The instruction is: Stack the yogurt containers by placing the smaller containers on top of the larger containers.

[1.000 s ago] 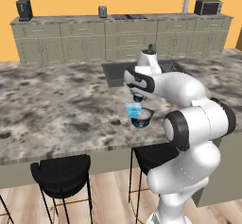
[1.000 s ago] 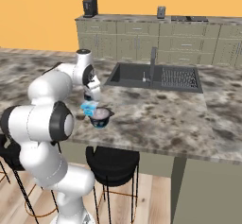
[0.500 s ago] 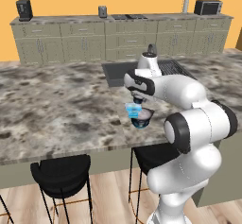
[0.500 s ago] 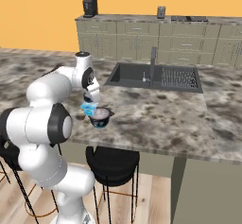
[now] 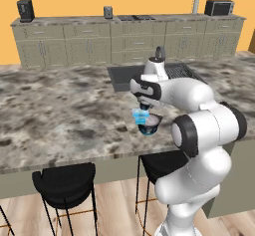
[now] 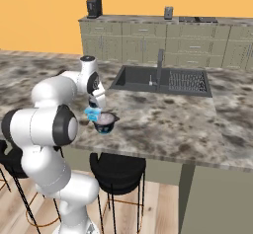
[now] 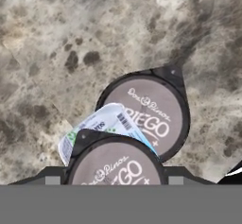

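The larger container, a wide navy tub (image 7: 150,115) with a pale printed lid, stands on the granite island counter (image 7: 56,38) near its front edge. A light blue small pot (image 7: 101,123) lies tilted across the tub's lid and rim. My gripper (image 7: 113,178) hovers just above, shut on the other small container, a dark pot with a whitish lid (image 7: 116,164), which sits close over the blue pot. From the base, the gripper (image 5: 144,105) (image 6: 94,103) points down over the blue pot (image 5: 140,115) (image 6: 91,113) and the tub (image 5: 152,125) (image 6: 106,123).
A dark sink (image 5: 124,75) (image 6: 163,80) with a faucet (image 6: 159,62) is set into the counter beyond the tub. Black stools (image 5: 64,177) (image 6: 118,166) stand under the counter's front edge. Open granite stretches to either side.
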